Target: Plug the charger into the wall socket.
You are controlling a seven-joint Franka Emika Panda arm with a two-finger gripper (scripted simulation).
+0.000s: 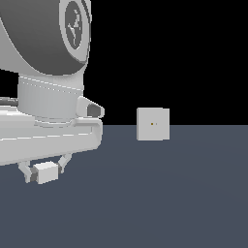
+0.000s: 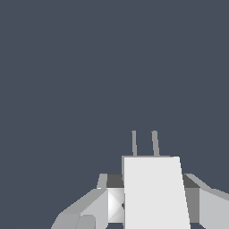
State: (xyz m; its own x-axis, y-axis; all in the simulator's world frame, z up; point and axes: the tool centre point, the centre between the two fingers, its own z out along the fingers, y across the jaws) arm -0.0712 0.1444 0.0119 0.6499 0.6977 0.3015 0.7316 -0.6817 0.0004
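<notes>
The gripper (image 1: 46, 170) is clamped on the charger (image 1: 46, 173), holding it clear of the dark floor (image 1: 169, 193) and well apart from the wall socket (image 1: 153, 124), which stands upright farther back. So pickup looks done; the carry, alignment and insertion remain. Only the wrist view shows the charger's two prongs (image 2: 144, 143) sticking out past the fingers (image 2: 199, 203); the socket is absent there.
</notes>
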